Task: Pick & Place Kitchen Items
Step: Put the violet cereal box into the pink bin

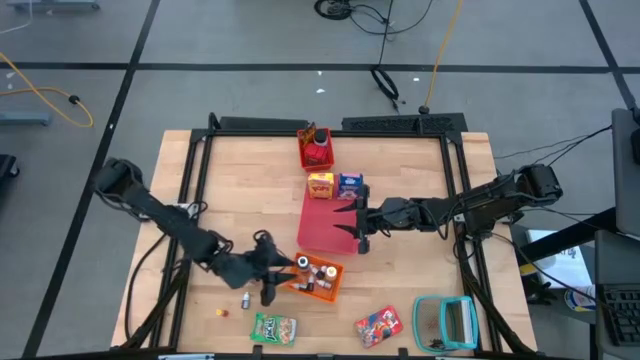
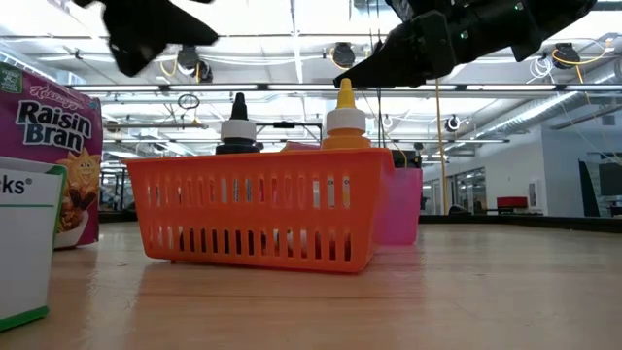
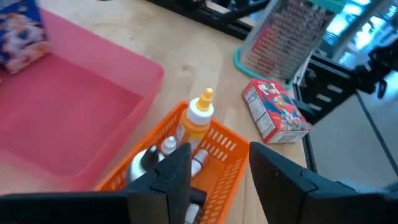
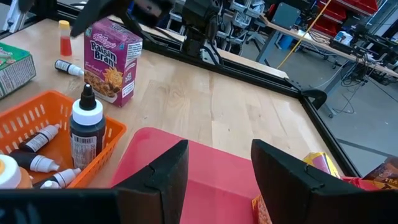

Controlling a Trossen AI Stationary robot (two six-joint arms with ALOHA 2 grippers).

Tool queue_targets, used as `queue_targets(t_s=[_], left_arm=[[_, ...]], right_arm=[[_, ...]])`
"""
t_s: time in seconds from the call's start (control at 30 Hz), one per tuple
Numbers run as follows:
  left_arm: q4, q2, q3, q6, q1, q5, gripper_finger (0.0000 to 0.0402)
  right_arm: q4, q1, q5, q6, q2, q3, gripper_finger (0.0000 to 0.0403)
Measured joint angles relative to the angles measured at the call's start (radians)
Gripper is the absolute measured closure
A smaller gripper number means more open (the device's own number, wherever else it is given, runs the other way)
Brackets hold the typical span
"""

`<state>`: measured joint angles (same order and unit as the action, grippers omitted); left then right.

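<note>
On wood table [image 1: 400, 270]: orange basket [image 1: 318, 277], 2 bottles.

An orange basket [image 1: 322, 277] sits touching a flat pink tray [image 1: 322, 222], a teal-framed grater [image 1: 447, 322] well apart

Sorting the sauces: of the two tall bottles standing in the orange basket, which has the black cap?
The dark bottle with a black nozzle cap; the other tall bottle is yellow-orange with a yellow nozzle. Both stand upright in the orange basket.

Grey tiled floor [image 1: 250, 40], trailing cables [image 1: 40, 95], bright ceiling lights [image 2: 292, 15].
</note>
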<state>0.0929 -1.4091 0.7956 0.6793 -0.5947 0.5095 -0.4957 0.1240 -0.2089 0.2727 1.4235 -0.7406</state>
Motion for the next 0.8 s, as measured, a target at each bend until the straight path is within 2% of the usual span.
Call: queue_targets(t_s=[0.1, 0.27, 0.4, 0.5, 0.7, 0.8], left_arm=[[-0.054, 0.038, 0.000, 0.075, -0.035, 0.061, 0.0238], [-0.171, 0.068, 0.000, 0.217, -0.072, 0.095, 0.0238], [-0.334, 0.081, 0.009, 0.427, -0.092, 0.094, 0.0238], [-0.520, 0.081, 0.069, 0.556, -0.108, 0.093, 0.0238], [-0.814, 0.081, 0.221, 0.674, -0.125, 0.097, 0.0238], [-0.917, 0.081, 0.246, 0.800, -0.124, 0.047, 0.0238]], right_arm=[[0.000, 0.000, 0.000, 0.001, 0.000, 0.000, 0.0234], [0.010, 0.000, 0.000, 0.007, 0.000, 0.000, 0.0234], [0.022, 0.000, 0.000, 0.009, 0.000, 0.000, 0.0234], [0.028, 0.000, 0.000, 0.012, 0.000, 0.000, 0.0234], [0.029, 0.000, 0.000, 0.027, 0.000, 0.000, 0.0234], [0.030, 0.000, 0.000, 0.027, 0.000, 0.000, 0.0234]])
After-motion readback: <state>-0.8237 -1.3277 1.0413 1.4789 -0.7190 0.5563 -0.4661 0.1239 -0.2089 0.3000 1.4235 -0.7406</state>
